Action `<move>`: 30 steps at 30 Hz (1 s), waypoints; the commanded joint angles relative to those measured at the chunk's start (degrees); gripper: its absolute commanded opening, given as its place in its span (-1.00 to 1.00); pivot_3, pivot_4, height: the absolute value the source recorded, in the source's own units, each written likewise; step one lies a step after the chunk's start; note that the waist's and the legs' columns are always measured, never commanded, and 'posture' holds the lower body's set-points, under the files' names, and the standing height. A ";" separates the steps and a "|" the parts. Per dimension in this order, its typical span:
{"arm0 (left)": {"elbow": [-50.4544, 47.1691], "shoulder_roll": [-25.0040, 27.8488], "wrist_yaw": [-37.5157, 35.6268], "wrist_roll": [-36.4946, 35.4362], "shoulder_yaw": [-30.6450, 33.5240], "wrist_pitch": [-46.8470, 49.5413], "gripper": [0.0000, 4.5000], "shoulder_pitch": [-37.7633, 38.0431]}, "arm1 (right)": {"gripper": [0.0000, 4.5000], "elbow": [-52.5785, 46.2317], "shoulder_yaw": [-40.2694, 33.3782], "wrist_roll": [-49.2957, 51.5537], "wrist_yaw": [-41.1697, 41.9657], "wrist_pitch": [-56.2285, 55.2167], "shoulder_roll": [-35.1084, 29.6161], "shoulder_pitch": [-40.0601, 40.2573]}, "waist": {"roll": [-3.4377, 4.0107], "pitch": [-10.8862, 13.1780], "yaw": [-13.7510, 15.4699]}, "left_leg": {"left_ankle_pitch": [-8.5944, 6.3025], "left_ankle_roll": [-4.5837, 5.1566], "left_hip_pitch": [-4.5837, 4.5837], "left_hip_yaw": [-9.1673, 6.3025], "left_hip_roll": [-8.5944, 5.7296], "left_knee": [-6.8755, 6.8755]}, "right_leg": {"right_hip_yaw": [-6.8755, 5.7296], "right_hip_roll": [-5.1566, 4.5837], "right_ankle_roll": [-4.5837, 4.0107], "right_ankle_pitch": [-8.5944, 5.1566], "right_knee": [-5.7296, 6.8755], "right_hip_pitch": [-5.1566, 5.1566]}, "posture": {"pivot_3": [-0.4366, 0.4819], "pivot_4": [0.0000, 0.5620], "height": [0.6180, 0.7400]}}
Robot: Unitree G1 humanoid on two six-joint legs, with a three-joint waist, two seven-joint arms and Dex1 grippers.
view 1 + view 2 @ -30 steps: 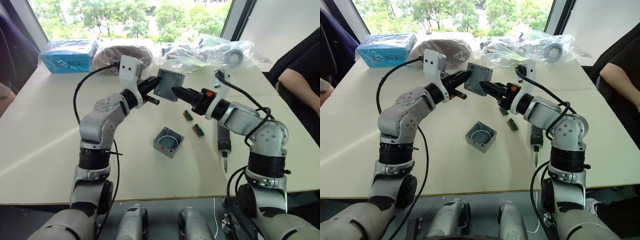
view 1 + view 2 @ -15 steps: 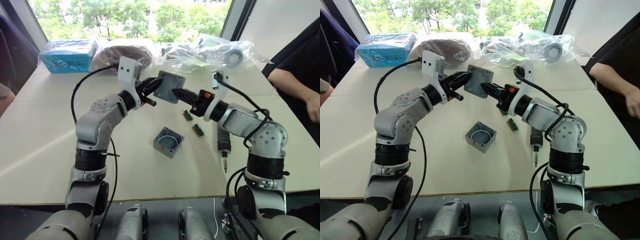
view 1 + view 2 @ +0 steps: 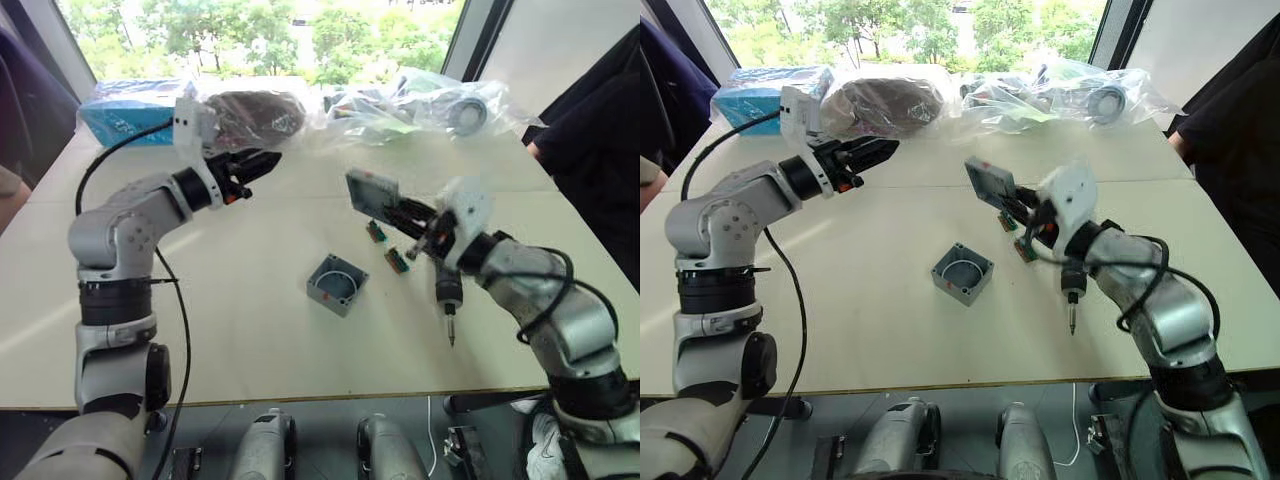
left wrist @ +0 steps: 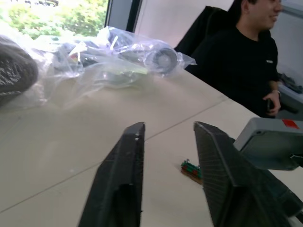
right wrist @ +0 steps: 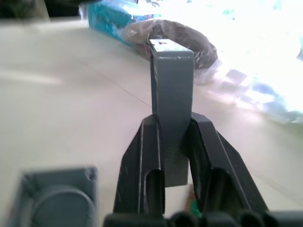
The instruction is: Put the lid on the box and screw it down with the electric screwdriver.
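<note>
The right claw (image 3: 400, 208) is clamped on the grey lid (image 3: 368, 190), holding it tilted in the air above the tabletop (image 3: 250, 330), over two small green circuit pieces (image 3: 397, 259). The open grey box (image 3: 336, 284) sits near the tabletop's middle, toward the near edge. The black electric screwdriver (image 3: 446, 298) lies beside it, toward the right edge. The left claw (image 3: 262, 160) hangs empty in front of the brown bagged thing, its fingers (image 4: 118, 184) spread apart.
</note>
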 commanded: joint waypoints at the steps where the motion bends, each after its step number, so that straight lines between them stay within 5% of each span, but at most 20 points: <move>1: -0.92 0.23 -3.28 -1.30 -2.32 0.03 -0.97 0.07 | -0.92 2.42 2.59 -17.14 -0.23 -21.60 -3.38 1.98 | 0.00 0.00 -0.01 | 0.00 -0.01 0.02 0.00 0.00 0.00 | 0.00 0.00 0.01 0.00 0.01 0.00 | -0.05 -0.47 1.00; 12: -1.76 0.68 -12.05 0.52 -12.88 0.37 -0.97 0.09 | -0.92 19.97 9.25 -49.36 -12.20 -56.86 -5.04 -0.26 | 0.00 0.00 -0.11 | 0.16 -0.26 0.03 0.01 0.06 0.00 | 0.03 0.00 -0.02 -0.02 0.01 0.01 | -0.05 -0.47 1.00; 30: -2.50 0.48 -14.42 4.73 -18.47 -2.42 -0.97 2.09 | -0.92 25.35 10.19 -57.21 -15.83 -60.04 0.60 -4.17 | 0.01 0.01 -0.08 | 0.10 -0.17 0.03 -0.02 0.09 0.01 | 0.04 0.00 -0.03 -0.02 0.04 0.03 | -0.05 -0.47 1.00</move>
